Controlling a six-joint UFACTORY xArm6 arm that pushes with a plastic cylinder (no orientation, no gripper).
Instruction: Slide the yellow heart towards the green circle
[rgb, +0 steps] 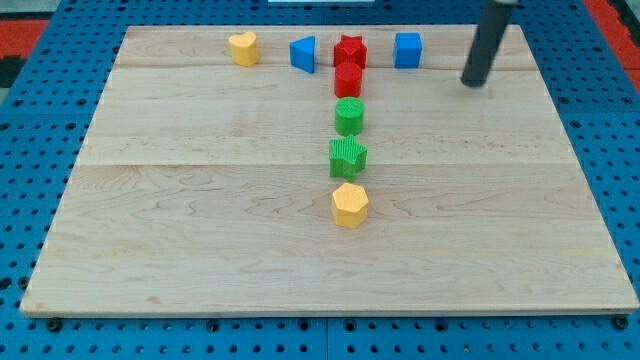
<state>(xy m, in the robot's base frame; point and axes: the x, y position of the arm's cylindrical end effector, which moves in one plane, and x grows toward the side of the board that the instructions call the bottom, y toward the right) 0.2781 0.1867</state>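
Camera view: yellow heart block (243, 47) at wooden worktop (180, 230) top-left, well apart from green circle block (349, 116). Bare rod tool, tip (474, 82) top-right, touching nothing. Risk: crossing over, clipping blue cube (407, 49) or red star (350, 50).

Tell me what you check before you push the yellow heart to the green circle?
1. Yellow heart in sight at the view's top left: ok.
2. Green circle in sight mid-board: ok.
3. My tip beside the heart: not ok, it sits far off at the view's right.
4. Direct path from heart to circle open: cannot tell; blue triangle and red cylinder stand close to it.
5. Heart on the board: ok.
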